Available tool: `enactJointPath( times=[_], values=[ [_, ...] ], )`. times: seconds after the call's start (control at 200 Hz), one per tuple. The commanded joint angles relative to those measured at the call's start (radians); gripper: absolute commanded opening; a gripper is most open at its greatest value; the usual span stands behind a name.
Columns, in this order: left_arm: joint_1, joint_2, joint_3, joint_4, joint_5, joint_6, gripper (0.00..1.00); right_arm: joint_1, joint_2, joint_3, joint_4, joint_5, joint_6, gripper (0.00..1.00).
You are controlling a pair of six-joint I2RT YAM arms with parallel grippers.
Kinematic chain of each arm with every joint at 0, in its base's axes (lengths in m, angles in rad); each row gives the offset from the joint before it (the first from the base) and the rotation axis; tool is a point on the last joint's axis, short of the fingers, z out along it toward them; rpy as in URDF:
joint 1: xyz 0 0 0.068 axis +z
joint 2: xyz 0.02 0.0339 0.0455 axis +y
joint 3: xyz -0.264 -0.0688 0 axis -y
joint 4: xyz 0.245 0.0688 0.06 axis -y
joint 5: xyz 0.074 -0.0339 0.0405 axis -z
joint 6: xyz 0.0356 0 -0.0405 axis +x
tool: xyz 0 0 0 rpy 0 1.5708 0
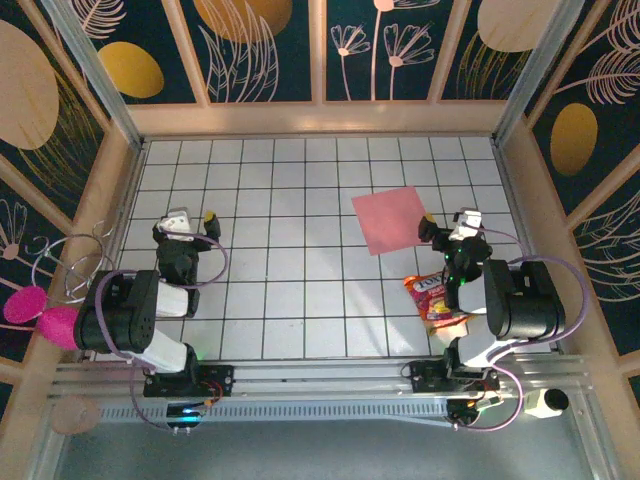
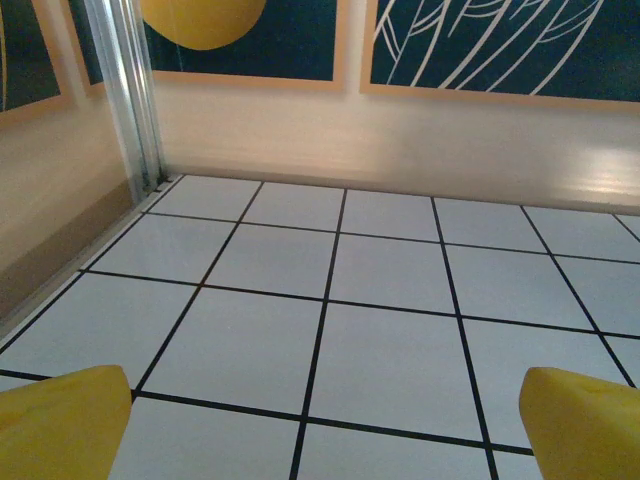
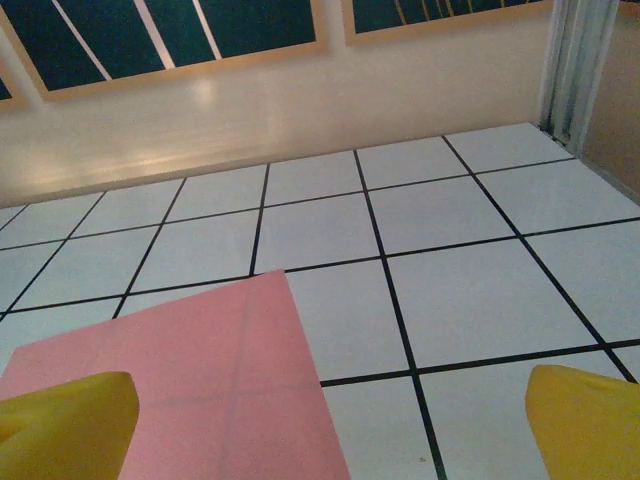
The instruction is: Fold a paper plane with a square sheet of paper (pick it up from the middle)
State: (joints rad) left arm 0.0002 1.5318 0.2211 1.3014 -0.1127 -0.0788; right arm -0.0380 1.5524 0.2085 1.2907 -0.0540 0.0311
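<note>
The square sheet of paper [image 1: 392,220] lies flat on the tiled floor right of centre, salmon-pink and unfolded; the tile lines show faintly through it [image 3: 190,390]. My right gripper [image 1: 447,222] hovers just off its right edge. In the right wrist view this gripper [image 3: 328,440] is open, its left yellow fingertip [image 3: 65,425] over the sheet's near part, its right one over bare tile. My left gripper [image 1: 194,218] is open over bare tiles at the left, far from the sheet, with nothing between its yellow fingertips [image 2: 60,420]. The paper plane is out of view.
A red and yellow snack packet [image 1: 432,298] lies on the floor under the right arm, near the sheet's lower right. Wooden walls [image 1: 320,118] and metal posts [image 2: 125,95] close in the tiled floor [image 1: 290,280].
</note>
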Motion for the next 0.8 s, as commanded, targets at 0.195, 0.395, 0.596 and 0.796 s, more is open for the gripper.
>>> enactJointPath(
  times=[0.195,0.395,0.596,0.796],
  values=[
    [0.000,0.002,0.006,0.020,0.007,0.000,0.99,-0.007,0.009,0.019,0.019,-0.003,-0.019,0.99],
    [0.000,0.003,0.011,0.012,0.005,-0.001,0.99,-0.006,0.009,0.018,0.019,-0.004,-0.019,0.99],
    [0.000,0.002,0.011,0.012,0.001,-0.001,0.99,-0.006,0.009,0.019,0.017,-0.002,-0.019,0.99],
    [-0.001,0.001,0.008,0.016,-0.001,0.000,0.99,-0.006,0.008,0.018,0.019,-0.003,-0.019,0.99]
  ],
)
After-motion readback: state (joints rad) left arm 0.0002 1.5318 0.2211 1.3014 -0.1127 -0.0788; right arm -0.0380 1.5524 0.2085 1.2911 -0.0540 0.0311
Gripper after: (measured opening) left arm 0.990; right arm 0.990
